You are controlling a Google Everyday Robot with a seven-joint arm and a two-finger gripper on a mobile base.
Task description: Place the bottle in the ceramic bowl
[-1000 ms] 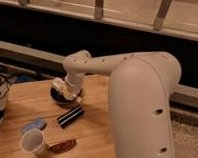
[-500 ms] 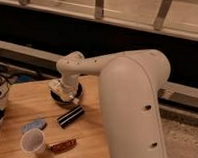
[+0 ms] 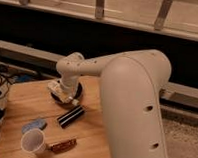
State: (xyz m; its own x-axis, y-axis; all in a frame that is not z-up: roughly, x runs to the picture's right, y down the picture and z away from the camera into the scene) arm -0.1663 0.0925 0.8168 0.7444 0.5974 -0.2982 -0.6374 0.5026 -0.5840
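Bottle [image 3: 61, 89], as far as can be told, is the pale oblong at the pincer [image 3: 65, 94]. It lies tilted over the dark ceramic bowl [image 3: 80, 88], left of centre, much as it did half a second ago. Whether the pincer grips it cannot be told. On the wooden surface [image 3: 21, 102] nothing has shifted: white cup [image 3: 33, 140] and blue pad [image 3: 34, 124] at lower left, then brown bar [image 3: 63, 145] and black cylinder [image 3: 70, 115]. Any labels are too small to read. The white arm [image 3: 134, 95] fills the right.
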